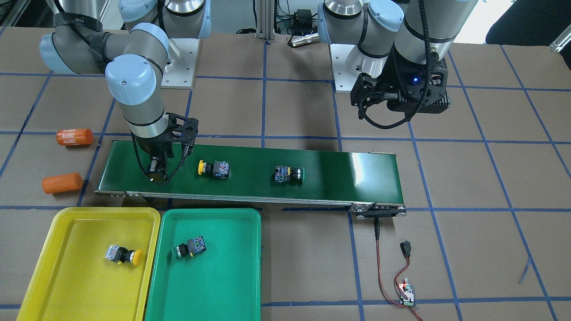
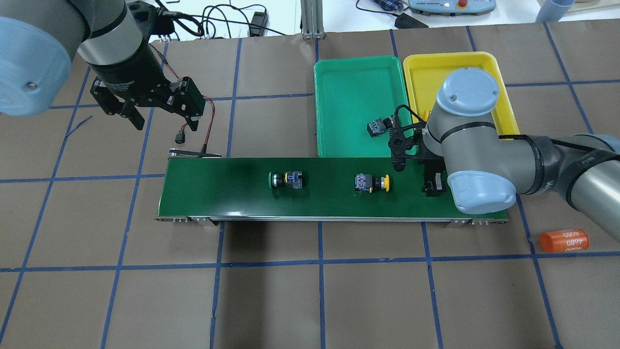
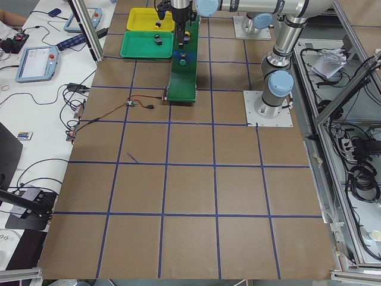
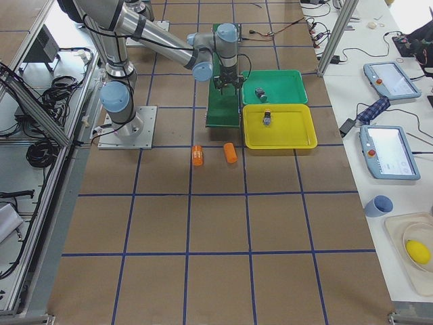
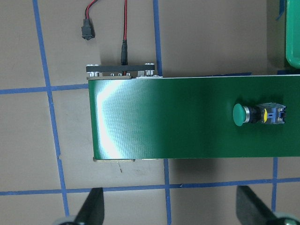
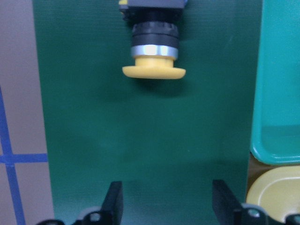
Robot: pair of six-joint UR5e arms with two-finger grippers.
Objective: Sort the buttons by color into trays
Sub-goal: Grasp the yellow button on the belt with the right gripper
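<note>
A yellow-capped button [image 1: 214, 168] and a green-capped button [image 1: 289, 174] lie on the green conveyor belt [image 1: 339, 178]. A second yellow button [image 1: 124, 254] lies in the yellow tray [image 1: 67, 276], and a second green button [image 1: 189, 248] lies in the green tray [image 1: 214, 285]. My right gripper [image 1: 158, 173] is open and empty, low over the belt's end by the trays. In the right wrist view [image 6: 168, 201] the yellow button [image 6: 152, 47] lies just ahead of it, cap toward it. My left gripper [image 2: 164, 121] is open and empty, above the table off the belt's other end.
Two orange cylinders [image 1: 75, 137] [image 1: 62, 183] lie on the table beyond the belt's tray end. A red-and-black cable runs from the belt's other end to a small controller board [image 1: 407, 292]. Blue tape lines grid the brown table.
</note>
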